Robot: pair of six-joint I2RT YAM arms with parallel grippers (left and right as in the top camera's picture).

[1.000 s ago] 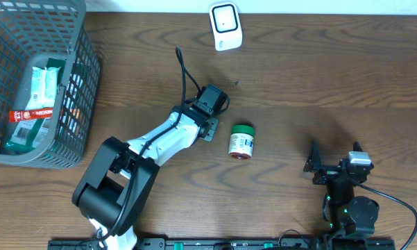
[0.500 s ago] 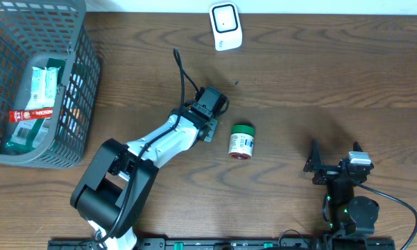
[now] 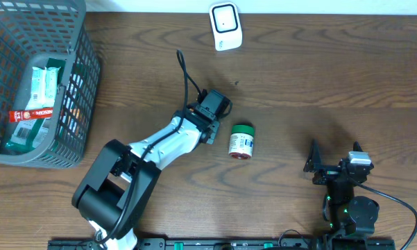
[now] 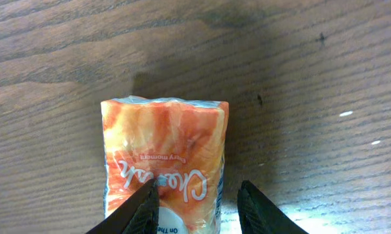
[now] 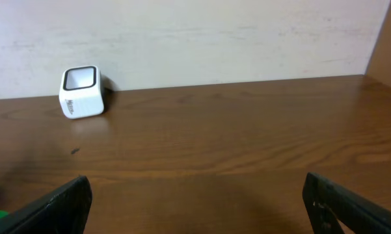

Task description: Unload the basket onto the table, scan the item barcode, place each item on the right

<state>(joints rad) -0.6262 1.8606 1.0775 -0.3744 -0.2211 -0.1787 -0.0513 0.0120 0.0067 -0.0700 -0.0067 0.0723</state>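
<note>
Orange packet (image 4: 162, 143), left claw (image 4: 199, 198) parted above

White left arm (image 3: 163, 142) bears black hand (image 4: 196, 207) and cable (image 3: 186, 75).

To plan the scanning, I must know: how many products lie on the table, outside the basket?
2. A green-lidded jar lies just right of the left pincer; an orange packet lies under that pincer, visible only to its wrist camera. The arm may hide more.
</note>
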